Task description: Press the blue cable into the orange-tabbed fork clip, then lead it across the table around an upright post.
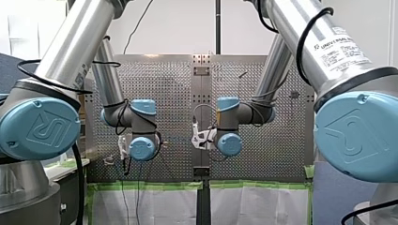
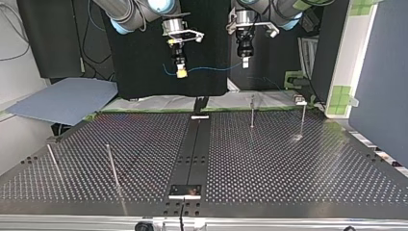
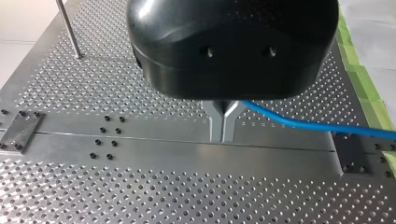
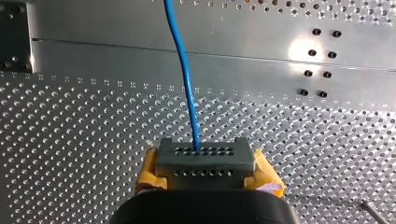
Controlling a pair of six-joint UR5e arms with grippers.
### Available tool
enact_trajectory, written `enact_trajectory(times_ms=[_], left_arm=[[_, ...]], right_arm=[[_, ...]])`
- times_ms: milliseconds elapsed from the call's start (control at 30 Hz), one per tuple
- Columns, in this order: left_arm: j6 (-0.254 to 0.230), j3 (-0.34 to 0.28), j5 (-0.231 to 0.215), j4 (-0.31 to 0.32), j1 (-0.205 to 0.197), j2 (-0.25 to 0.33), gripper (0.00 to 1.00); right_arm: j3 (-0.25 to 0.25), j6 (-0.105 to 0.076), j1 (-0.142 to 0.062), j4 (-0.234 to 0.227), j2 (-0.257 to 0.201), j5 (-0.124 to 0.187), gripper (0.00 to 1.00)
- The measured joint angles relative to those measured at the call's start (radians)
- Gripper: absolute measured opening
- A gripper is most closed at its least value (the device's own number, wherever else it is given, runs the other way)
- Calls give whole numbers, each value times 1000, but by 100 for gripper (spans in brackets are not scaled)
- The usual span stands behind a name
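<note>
perforated metal table, four thin upright posts, dark centre strip, small plate

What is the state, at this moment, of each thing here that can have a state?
blue cable, held in the air between the two pincers, around no post.
my left pincer, shut on the blue cable.
my right pincer, shut on the blue cable.
post, upright on the table, no cable touching it.

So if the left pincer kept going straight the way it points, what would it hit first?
Probably the table's bare middle strip, right under the left pincer, which grips the cable. The post stands well aside. How far above the strip it is, I can't tell.
</note>
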State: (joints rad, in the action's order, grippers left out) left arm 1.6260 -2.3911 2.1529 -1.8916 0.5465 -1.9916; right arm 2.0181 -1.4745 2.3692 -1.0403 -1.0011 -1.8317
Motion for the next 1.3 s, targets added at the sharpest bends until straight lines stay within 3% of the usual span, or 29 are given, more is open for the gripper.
enact_trajectory(times_ms=[633,900,1300], left_arm=[[0,-1,0,0,0,0,2],[-1,-12,-1,-10,1,-46,2],[-2,-12,-2,-11,2,-56,2]], right_arm=[[0,0,0,0,0,0,0],[2,2,2,2,1,0,0],[9,8,6,8,75,-1,0]])
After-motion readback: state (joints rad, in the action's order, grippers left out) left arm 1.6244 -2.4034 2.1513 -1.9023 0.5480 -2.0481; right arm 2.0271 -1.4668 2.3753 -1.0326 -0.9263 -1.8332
